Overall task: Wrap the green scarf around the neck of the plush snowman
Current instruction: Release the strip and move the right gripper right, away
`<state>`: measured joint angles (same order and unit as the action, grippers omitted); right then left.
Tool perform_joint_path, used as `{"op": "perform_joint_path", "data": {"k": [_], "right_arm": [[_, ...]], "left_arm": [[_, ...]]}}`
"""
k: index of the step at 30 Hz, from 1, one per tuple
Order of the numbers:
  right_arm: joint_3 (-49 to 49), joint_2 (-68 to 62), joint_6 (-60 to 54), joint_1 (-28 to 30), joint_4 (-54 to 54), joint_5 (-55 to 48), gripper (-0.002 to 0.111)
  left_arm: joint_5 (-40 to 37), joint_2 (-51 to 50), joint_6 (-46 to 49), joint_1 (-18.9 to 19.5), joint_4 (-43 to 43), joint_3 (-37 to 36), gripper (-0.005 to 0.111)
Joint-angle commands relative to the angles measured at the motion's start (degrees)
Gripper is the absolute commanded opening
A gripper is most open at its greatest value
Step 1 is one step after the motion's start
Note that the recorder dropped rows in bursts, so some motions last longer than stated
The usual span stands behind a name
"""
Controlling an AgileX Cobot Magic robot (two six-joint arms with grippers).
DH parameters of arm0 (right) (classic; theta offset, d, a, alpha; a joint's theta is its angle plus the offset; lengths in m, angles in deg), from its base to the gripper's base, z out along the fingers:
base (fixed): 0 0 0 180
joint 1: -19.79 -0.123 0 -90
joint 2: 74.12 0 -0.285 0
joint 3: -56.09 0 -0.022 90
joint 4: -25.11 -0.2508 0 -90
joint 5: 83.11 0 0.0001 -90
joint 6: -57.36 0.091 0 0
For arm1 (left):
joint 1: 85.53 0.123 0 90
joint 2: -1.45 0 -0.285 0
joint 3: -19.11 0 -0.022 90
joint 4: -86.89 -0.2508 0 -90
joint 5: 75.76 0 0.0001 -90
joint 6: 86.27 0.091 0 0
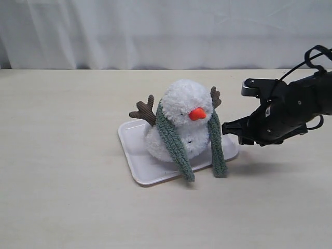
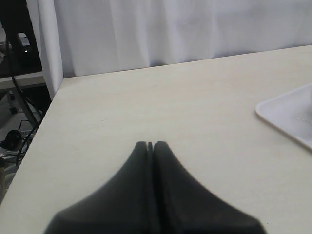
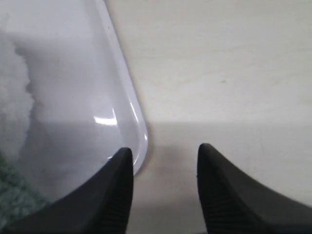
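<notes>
Already the green scarf (image 1: pixel 171 137) is draped round the neck (image 1: pixel 191 124) of the plush snowman (image 1: pixel 181 98) on the tray (image 1: pixel 136 155); right fingers (image 3: pixel 114 195) are parted and empty, left fingers (image 2: pixel 126 200) closed. Ends should be crossed gently.

Snowman (image 1: pixel 182 101) sits on the tray (image 1: pixel 135 150); scarf (image 1: pixel 171 137) draped around it, ends in front

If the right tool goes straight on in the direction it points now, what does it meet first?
The right tool would probably meet the corner rim of the white tray first, just ahead of its open jaws. The hanging end of the green scarf lies beyond. Depth is unclear.
</notes>
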<state>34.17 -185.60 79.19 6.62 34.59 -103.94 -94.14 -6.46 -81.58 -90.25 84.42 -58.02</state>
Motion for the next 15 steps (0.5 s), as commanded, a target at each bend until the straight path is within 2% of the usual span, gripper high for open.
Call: {"op": "perform_joint_path", "data": {"k": [1,7,13,15], "right_arm": [[3.53,-4.88,0.06,0.59,-0.07,-0.24,0.031],[4.52,-6.96,0.05,1.4,2.09,1.45,0.029],[4.52,-7.21,0.05,2.33,1.29,3.22,0.011],[4.52,-7.42,-0.23,2.33,0.66,3.06,0.01]], "left_arm": [[0.69,0.12,-0.01,-0.35,0.16,-0.09,0.0],[0.69,0.12,-0.01,-0.35,0.16,-0.09,0.0],[0.69,0.12,-0.01,-0.35,0.16,-0.09,0.0],[0.69,0.12,-0.01,-0.35,0.16,-0.09,0.0]]}}
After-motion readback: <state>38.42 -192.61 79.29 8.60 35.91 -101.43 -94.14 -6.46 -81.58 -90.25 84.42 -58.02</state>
